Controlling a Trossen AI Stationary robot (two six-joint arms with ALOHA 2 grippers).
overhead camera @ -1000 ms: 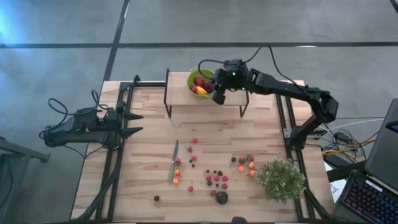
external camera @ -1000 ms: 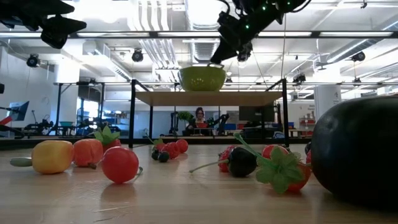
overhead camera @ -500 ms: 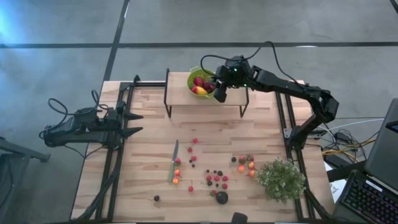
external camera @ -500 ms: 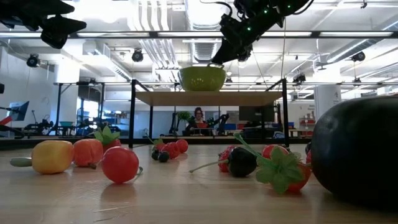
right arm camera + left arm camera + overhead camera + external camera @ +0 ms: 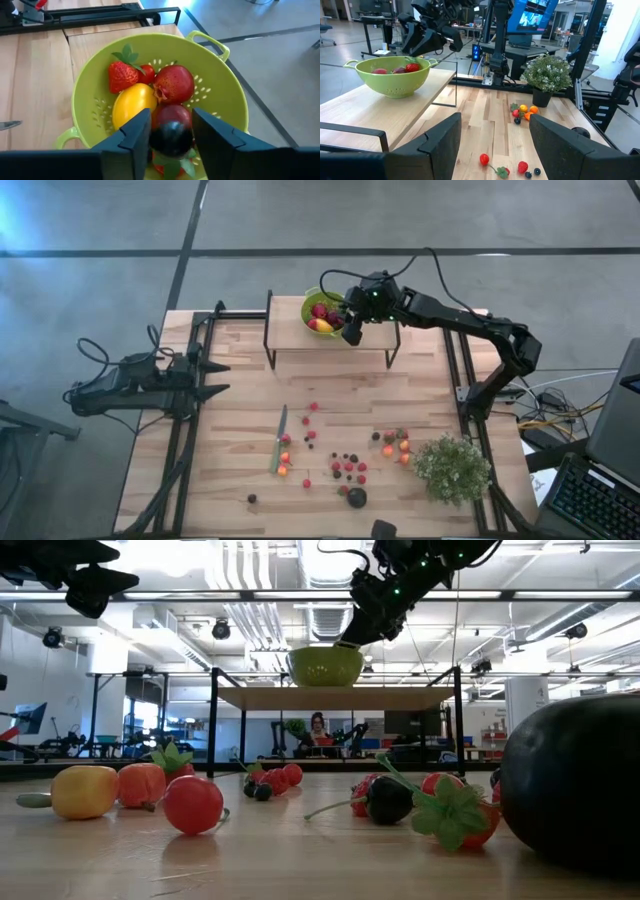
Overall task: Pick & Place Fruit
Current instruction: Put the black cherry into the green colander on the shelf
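Now I hold the right gripper point(image 5: 171, 134) over the colander point(image 5: 228, 100); its narrow fingers bracket a dark fruit point(image 5: 171, 138). I'd open them fully before lifting clear.

Colander point(image 5: 220, 95): lime green, rows of small pale perforations. In the colander: red strawberry point(image 5: 122, 76) with green leaves, yellow fruit point(image 5: 129, 104), dark red pomegranate point(image 5: 173, 84), glossy purple-black plum point(image 5: 171, 137). Table point(image 5: 230, 430): pale wood planks, black frame. Near the colander, on the table: scattered red, orange and black berries point(image 5: 348, 468); green-handled knife point(image 5: 278, 442); pale-green plant point(image 5: 452, 468).
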